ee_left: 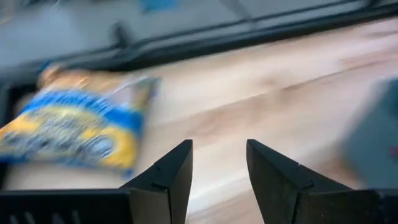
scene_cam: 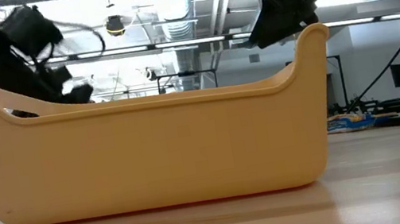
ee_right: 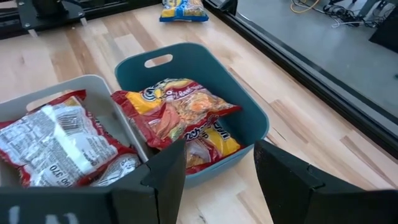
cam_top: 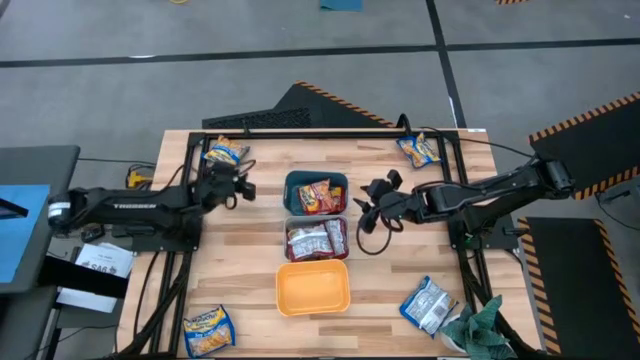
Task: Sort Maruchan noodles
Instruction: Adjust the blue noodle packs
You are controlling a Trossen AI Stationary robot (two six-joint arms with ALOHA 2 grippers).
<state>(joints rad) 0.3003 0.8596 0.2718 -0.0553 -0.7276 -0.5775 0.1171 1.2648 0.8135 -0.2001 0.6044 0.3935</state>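
My left gripper [cam_top: 240, 187] [ee_left: 217, 148] is open and empty, hovering left of the teal bin [cam_top: 292, 183], just near of a yellow-and-blue packet [cam_top: 225, 152] [ee_left: 74, 124] lying flat by the table's far left. My right gripper [cam_top: 368, 207] [ee_right: 217, 149] is open and empty, just right of the teal bin [ee_right: 252, 121], which holds red-orange packets [cam_top: 316, 196] [ee_right: 177, 115]. The white bin [cam_top: 290, 228] holds silver-white packets [cam_top: 316, 241] [ee_right: 53, 140]. More yellow packets lie at the far right [cam_top: 418, 150] and near left [cam_top: 208, 330]. A silver packet [cam_top: 428, 305] lies near right.
The orange bin [cam_top: 282, 290] [scene_cam: 150, 152] stands bare-bottomed, nearest in the row of three bins at the table's middle. A green rag [cam_top: 482, 325] lies at the near right corner. A black frame rail [cam_top: 330, 132] runs along the far edge. Bare wood lies between bins and side rails.
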